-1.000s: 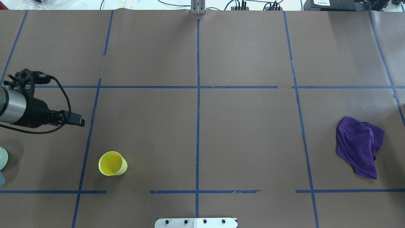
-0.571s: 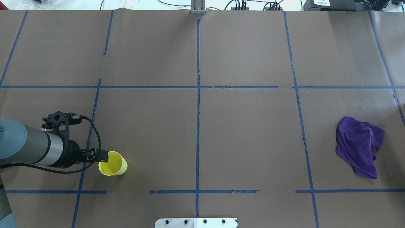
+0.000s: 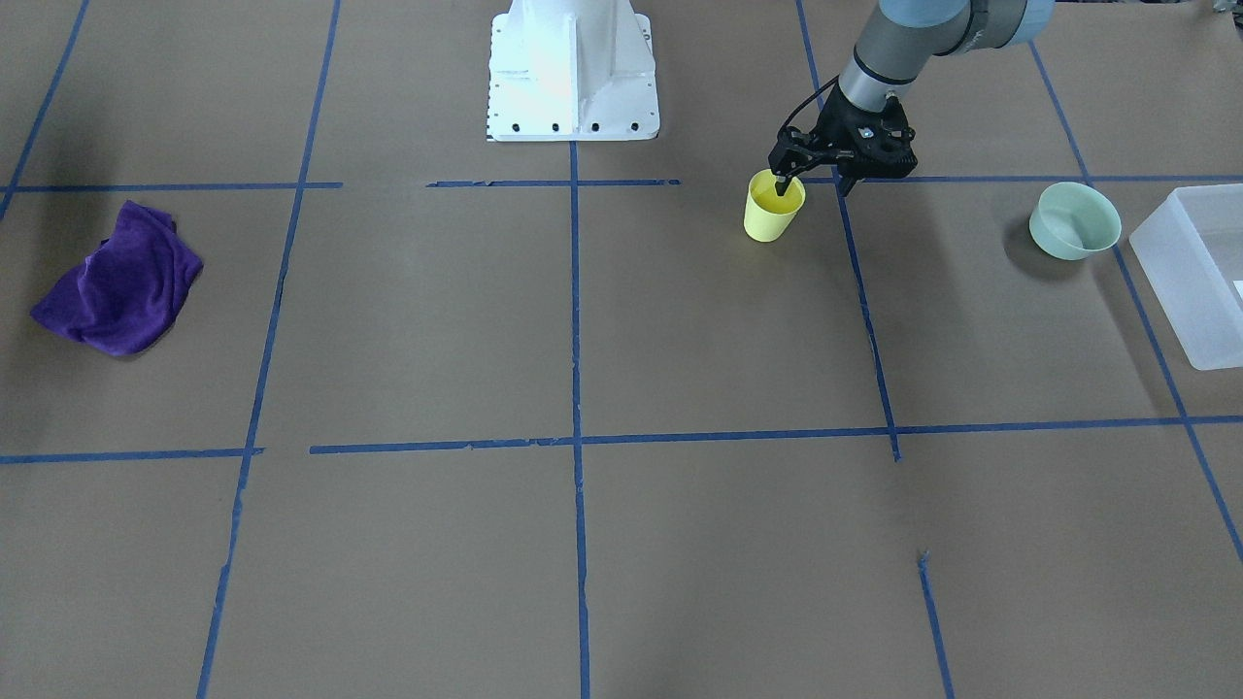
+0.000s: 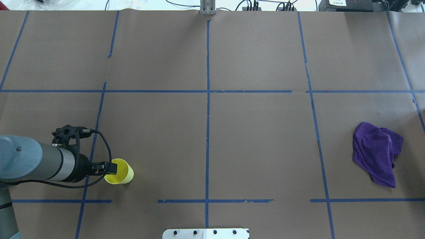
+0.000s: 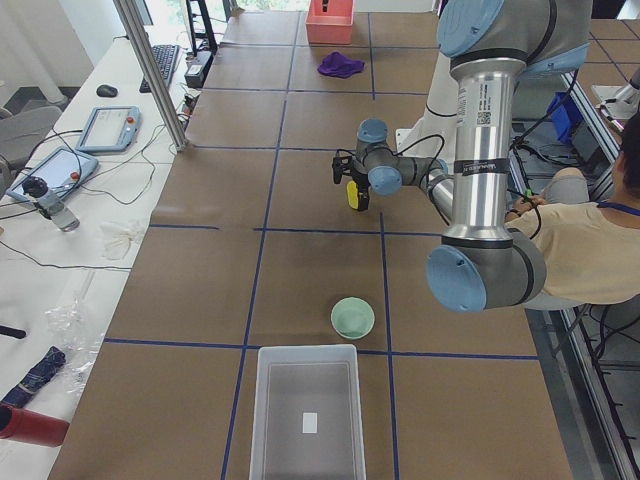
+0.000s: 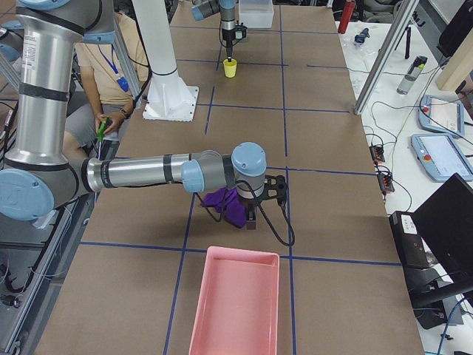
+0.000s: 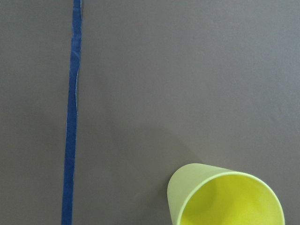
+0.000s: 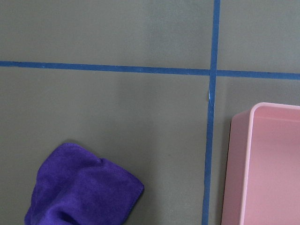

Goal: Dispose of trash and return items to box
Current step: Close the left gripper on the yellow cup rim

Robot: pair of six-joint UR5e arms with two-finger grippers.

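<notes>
Left gripper [image 3: 812, 180] vertical at yellow cup [image 3: 770, 219], 1 finger inside its rim

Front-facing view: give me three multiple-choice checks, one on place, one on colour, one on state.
1. Where is the bowl? A. inside the box B. on the table beside the box C. inside the cup
2. What colour is the cloth? A. red B. white C. purple
3. How does the cup stand? A. upright B. on its side C. upside down
Answers: 1 B, it sits outside the box wall; 2 C, plainly purple; 3 A, its open mouth faces up under the left gripper.
</notes>
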